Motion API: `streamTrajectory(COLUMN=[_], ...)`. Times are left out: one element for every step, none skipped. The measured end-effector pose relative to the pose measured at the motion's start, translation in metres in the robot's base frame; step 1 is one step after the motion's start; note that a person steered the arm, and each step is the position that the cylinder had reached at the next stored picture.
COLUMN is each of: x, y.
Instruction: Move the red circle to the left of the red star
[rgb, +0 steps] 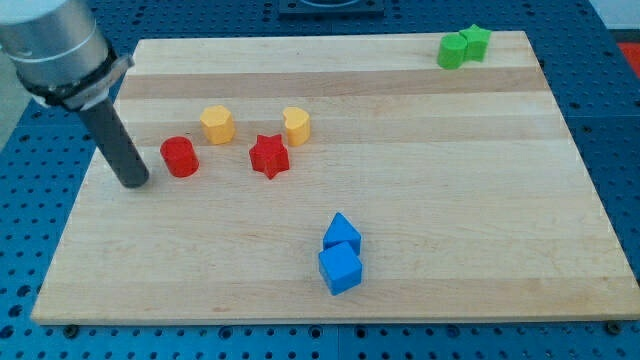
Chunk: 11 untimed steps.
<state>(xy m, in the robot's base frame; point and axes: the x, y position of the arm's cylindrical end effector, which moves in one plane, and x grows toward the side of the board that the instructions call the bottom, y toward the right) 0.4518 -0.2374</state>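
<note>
A pale wooden board (420, 200) fills most of the frame, lying on a blue perforated table (615, 120). Nothing here is a container; every block sits directly on the bare board.

The red circle, a short red cylinder (180, 157), stands upright in the left-centre of the frame with its round face up. Being round, it shows no long axis and no pointing direction. It sits to the view's left of the red star-shaped block (269, 156), near it but with a clear strip of wood between them, at about the same height in the frame.

My tip (134, 184), the lower end of the straight dark rod, rests on the board just beside the red circle on the view's left; a thin gap seems to separate them, though contact cannot be ruled out. The rod has no jaws, so there is nothing to open, close or clamp.

Counted: two red blocks, the circle and the star. Two yellow blocks: a yellow hexagon-like block (217, 124) above and between the red pair, and a yellow heart-shaped block (296, 125) up and right of the star. Two blue blocks touching in the lower centre: a blue cube (340, 269) and a blue angular block (342, 234) behind it. Two green blocks (464, 46) touching in the upper right corner, shapes unclear.
</note>
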Motion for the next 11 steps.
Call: streamTrajectory(x=[0.0,0.0,-0.006,-0.006,-0.012,-0.028,-0.042,-0.044,-0.044,-0.044,-0.039], y=[0.005,0.04,0.06,0.044,0.018,0.015,0.025,0.05,0.078,0.083,0.051])
